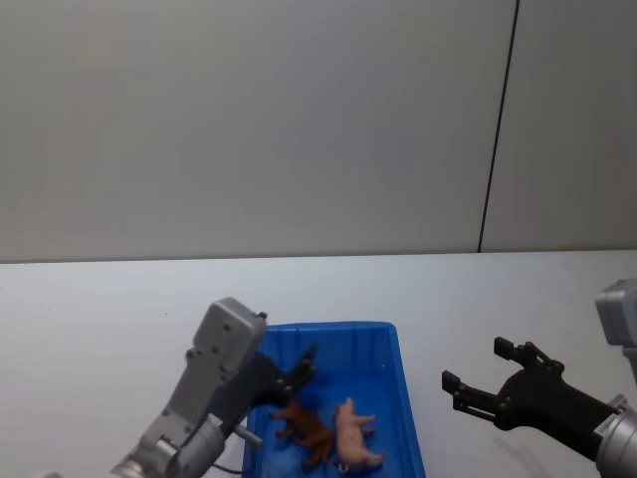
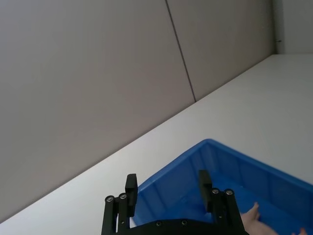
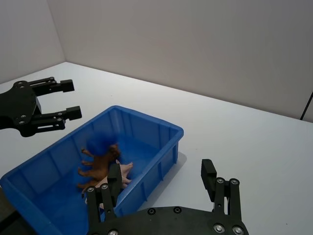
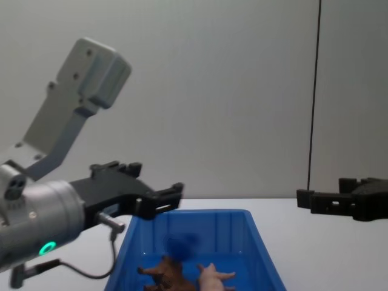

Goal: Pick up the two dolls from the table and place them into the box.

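Now both dolls, brown lion (image 1: 305, 426) and pink pig (image 1: 354, 436), lie inside the blue box (image 1: 406, 398); left pincer (image 1: 304, 364) released above its 9 o'clock wall, right pincer (image 1: 477, 374) released at 3 o'clock.

Looking like a robot lab or test cell, not a home. Plain grey panelled wall (image 1: 299, 119) is running behind the far edge of a bare white surface (image 1: 100, 309), with a dark vertical seam (image 1: 498, 129) dividing the panels. No furnishings or decoration are showing; a blue plastic bin (image 1: 393, 349) is sitting as staged test equipment near the surface's near edge.
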Robot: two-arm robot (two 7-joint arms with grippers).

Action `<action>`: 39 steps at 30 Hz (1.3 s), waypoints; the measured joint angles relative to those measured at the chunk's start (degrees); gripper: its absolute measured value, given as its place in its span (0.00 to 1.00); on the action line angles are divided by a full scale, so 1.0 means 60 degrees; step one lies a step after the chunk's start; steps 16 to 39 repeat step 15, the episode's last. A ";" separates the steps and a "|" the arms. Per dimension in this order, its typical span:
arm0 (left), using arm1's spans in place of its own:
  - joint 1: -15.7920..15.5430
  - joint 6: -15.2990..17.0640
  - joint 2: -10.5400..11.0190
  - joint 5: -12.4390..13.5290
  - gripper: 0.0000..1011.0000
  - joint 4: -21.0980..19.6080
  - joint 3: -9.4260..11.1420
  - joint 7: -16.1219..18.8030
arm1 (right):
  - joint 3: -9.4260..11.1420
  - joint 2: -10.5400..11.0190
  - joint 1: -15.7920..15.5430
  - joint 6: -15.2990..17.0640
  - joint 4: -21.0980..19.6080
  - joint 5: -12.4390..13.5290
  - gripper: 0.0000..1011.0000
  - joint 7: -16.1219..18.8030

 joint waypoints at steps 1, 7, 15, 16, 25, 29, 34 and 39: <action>-0.0079 -0.0103 -0.0086 0.0022 0.77 0.0063 0.0035 -0.0137 | 0.0000 0.0000 -0.0001 0.0000 0.0000 0.0000 0.99 0.0000; -0.0234 -0.0440 -0.0241 0.0043 0.91 0.0203 0.0084 -0.0451 | -0.0001 0.0000 -0.0001 0.0000 0.0000 0.0000 0.99 0.0000; -0.0273 -0.0999 -0.0237 -0.0090 0.99 0.0244 0.0032 -0.0747 | -0.0001 0.0000 0.0000 0.0000 0.0000 0.0000 0.99 0.0000; -0.0273 -0.0999 -0.0237 -0.0090 0.99 0.0244 0.0032 -0.0747 | -0.0001 0.0000 0.0000 0.0000 0.0000 0.0000 0.99 0.0000; -0.0273 -0.0999 -0.0237 -0.0090 0.99 0.0244 0.0032 -0.0747 | -0.0001 0.0000 0.0000 0.0000 0.0000 0.0000 0.99 0.0000; -0.0273 -0.0999 -0.0237 -0.0090 0.99 0.0244 0.0032 -0.0747 | -0.0001 0.0000 0.0000 0.0000 0.0000 0.0000 0.99 0.0000; -0.0273 -0.0999 -0.0237 -0.0090 0.99 0.0244 0.0032 -0.0747 | -0.0001 0.0000 0.0000 0.0000 0.0000 0.0000 0.99 0.0000; -0.0273 -0.0999 -0.0237 -0.0090 0.99 0.0244 0.0032 -0.0747 | -0.0001 0.0000 0.0000 0.0000 0.0000 0.0000 0.99 0.0000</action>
